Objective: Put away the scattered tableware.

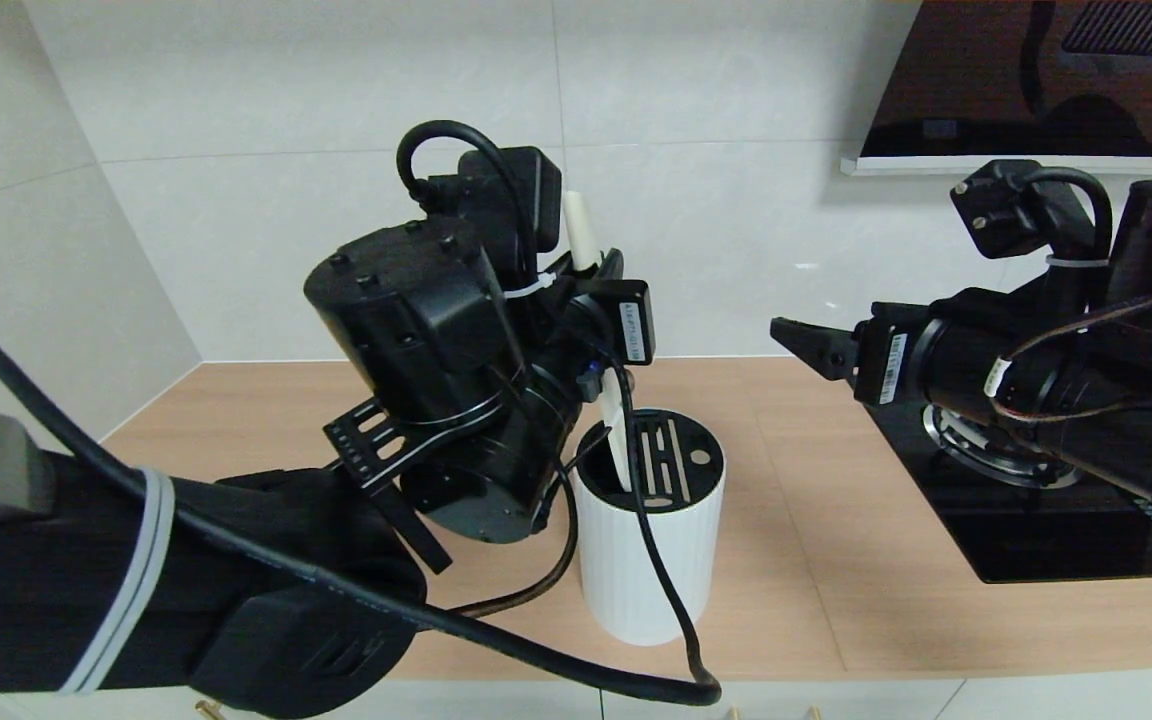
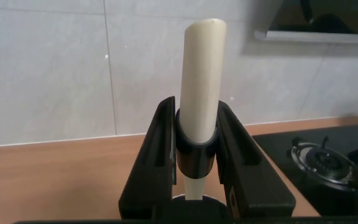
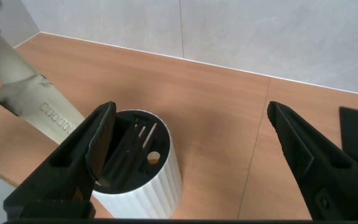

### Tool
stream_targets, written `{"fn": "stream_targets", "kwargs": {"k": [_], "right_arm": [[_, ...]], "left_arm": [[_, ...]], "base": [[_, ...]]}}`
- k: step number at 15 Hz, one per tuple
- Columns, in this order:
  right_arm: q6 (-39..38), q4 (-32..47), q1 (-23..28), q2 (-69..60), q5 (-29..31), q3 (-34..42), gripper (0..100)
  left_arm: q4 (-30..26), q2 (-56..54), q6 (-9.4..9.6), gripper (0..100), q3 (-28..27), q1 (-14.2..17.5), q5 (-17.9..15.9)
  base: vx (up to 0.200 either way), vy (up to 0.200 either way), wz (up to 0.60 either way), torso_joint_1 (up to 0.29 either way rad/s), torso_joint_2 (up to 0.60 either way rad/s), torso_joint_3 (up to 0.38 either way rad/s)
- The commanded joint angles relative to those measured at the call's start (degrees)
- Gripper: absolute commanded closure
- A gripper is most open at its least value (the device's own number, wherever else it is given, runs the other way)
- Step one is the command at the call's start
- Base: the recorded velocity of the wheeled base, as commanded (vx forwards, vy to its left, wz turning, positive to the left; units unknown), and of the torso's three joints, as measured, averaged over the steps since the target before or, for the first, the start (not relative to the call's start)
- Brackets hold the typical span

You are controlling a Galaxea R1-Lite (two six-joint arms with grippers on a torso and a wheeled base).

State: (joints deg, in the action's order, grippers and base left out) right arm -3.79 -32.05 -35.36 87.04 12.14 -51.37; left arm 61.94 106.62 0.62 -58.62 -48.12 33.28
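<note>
The knife [image 1: 616, 428] stands nearly upright at about the head view's centre. Its long axis runs top to bottom with a slight lean, so the cream handle end sits a little further left than the blade. The handle points up toward the tiled wall [image 1: 266, 120] and the pale blade points down. The blade's lower end goes into the black slotted top of the white ribbed holder [image 1: 651, 575], on that top's left side. The holder stands on the wooden counter [image 1: 816, 520], low in the middle of the frame. The left gripper [image 1: 591, 272] is clamped on the knife where the handle meets its dark collar. The left wrist view shows a finger pressed against each side of the handle [image 2: 201, 81]. The rounded handle end rises clear above the left gripper [image 2: 197, 149], and the blade hangs below it over the holder. The right gripper [image 1: 816, 350] hovers at mid-right of the head view, apart from the knife and above the counter's edge beside the black cooktop [image 1: 986, 530]. Its fingers are spread wide with nothing between them. Between those spread fingers, the right wrist view [image 3: 190, 112] shows the holder [image 3: 166, 180] below, and, outside the left finger, the blade [image 3: 36, 106] slanting down toward its slots, with the tip hidden behind that finger.
</note>
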Motion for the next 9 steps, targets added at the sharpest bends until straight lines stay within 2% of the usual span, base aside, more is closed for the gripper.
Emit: {"fn": "stream_targets", "kwargs": {"k": [1,5,9], "right_arm": [[0.0,0.0,-0.1,0.1,0.0,0.0,0],[0.0,0.0,0.0,0.1,0.0,0.0,0],[0.0,0.1,0.0,0.1,0.0,0.1,0]], "left_arm": [[0.1,1.0,-0.01,100,-0.1,0.1,0.0],[0.3,2.5,-0.09,100,0.0,0.3,-0.1],[0.4,6.5,-1.68,100,1.1,0.2,-0.1]], "base": [[0.000,0.000,0.00,0.000,0.00,0.000],[0.000,0.000,0.00,0.000,0.00,0.000],[0.000,0.000,0.00,0.000,0.00,0.000]]}}
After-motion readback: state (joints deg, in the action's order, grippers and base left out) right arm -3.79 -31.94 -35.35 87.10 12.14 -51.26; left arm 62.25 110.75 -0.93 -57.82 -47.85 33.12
